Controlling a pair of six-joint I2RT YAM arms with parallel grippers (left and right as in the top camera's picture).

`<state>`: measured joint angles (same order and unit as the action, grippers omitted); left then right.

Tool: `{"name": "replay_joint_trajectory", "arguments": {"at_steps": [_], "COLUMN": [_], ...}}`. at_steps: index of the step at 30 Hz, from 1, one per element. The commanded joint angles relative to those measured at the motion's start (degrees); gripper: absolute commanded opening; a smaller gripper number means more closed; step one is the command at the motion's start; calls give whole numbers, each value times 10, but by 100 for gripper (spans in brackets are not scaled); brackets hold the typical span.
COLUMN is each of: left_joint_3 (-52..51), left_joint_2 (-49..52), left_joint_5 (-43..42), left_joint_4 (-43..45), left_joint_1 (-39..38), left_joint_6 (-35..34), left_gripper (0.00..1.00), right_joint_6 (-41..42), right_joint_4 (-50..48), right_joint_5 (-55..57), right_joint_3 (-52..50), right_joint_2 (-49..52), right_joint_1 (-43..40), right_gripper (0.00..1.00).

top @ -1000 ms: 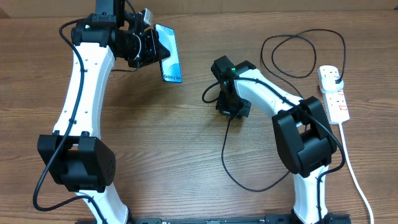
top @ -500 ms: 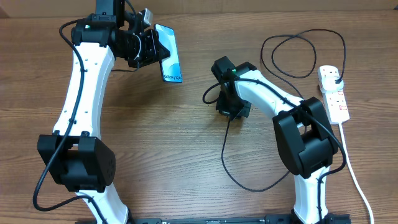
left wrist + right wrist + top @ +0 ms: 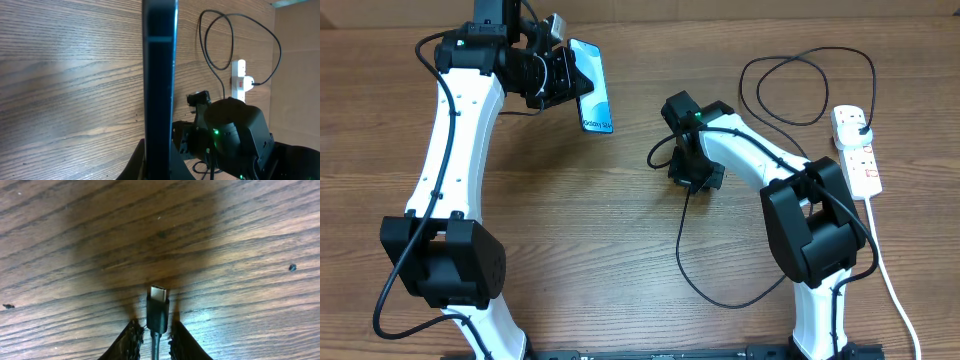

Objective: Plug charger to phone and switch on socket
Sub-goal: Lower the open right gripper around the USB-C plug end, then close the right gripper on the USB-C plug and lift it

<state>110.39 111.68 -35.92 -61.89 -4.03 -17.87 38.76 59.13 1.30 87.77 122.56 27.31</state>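
- Left pincer (image 3: pixel 563 82): clamped shut on the phone (image 3: pixel 592 86), holding it off the counter (image 3: pixel 620 260) at the far left-centre. From the left wrist view the phone (image 3: pixel 160 75) showed edge-on, rising straight out of the jaws.
- Right pincer (image 3: pixel 692 178): nearly closed on the charger (image 3: pixel 682 250) just behind its connector tip (image 3: pixel 157 305). The fingers (image 3: pixel 131 341) stood either side with gaps, not yet gripping, with the tip jutting beyond them toward the wood.
- Key relation: the phone lay to the left of the right pincer and farther from the bases, near but apart.
  - The phone's long axis ran roughly far-to-near, screen showing upward.
  - Its free end, the one with the dark lettering, was on the side facing the connector.
  - Whether the port is at that end could not be made out.
  - Judgement: tip and phone edge must be lined up along that axis before they can mate. The right arm is at the connector, so it is the one to close the gap.
- Socket (image 3: pixel 858 150): at the far right edge of the counter, nearer the right arm and well apart from the phone.
- Containers: none as such. The strip's end outlet held the charger's white plug (image 3: pixel 861 124). The position of the red switches (image 3: pixel 866 166) could not be read.
- Slack cable looped on the counter between the strip and the right pincer.
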Motion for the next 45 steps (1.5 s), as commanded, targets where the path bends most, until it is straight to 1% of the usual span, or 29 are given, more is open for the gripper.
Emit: {"name": "replay_joint_trajectory", "arguments": {"at_steps": [1, 10, 11, 15, 20, 22, 27, 29, 32, 36, 37, 41, 42, 45], "left_joint_3": [11, 11, 11, 11, 11, 11, 11, 11, 11, 11, 11, 11, 11, 11], "left_joint_2": [-3, -3, -3, -3, -3, -3, -3, -3, -3, -3, -3, -3, -3, -3], "left_joint_5": [-16, -16, -16, -16, -16, -16, -24, -27, -40, -84, -122, -195, -229, -302], "left_joint_4": [4, 4, 4, 4, 4, 4, 5, 6, 12, 45, 75, 148, 186, 248], "left_joint_1": [1, 1, 1, 1, 2, 3, 3, 3, 3, 3, 3, 3, 3, 4], "left_joint_6": [-1, -1, -1, -2, -2, -2, -2, -2, -1, -1, -1, -6, -20, -21], "left_gripper": [4, 4, 4, 4, 4, 4, 4, 4, 4, 4, 4, 4, 4, 4], "right_joint_6": [-2, -2, -2, -2, -3, -2, -7, -31, -90, -168, -207, -309, -346, -375], "right_joint_4": [-3, 0, 0, 0, 1, 0, 10, 20, 38, 60, 66, 75, 82, 88], "right_joint_5": [-3, -16, -14, -14, -14, -14, -17, -29, -72, -152, -197, -320, -362, -389], "right_joint_3": [-26, -26, -26, -26, -26, -26, -10, 9, 44, 83, 92, 95, 95, 95], "right_joint_2": [18, 18, 18, 18, 18, 17, 14, 11, -3, -33, -49, -94, -114, -140], "right_joint_1": [-1, -1, -1, -1, -1, -1, -3, -7, -17, -34, -42, -56, -59, -61], "right_gripper": [20, 18, 16, 11, 10, 4, 4, 4, 4, 4, 4, 4, 4, 4]}}
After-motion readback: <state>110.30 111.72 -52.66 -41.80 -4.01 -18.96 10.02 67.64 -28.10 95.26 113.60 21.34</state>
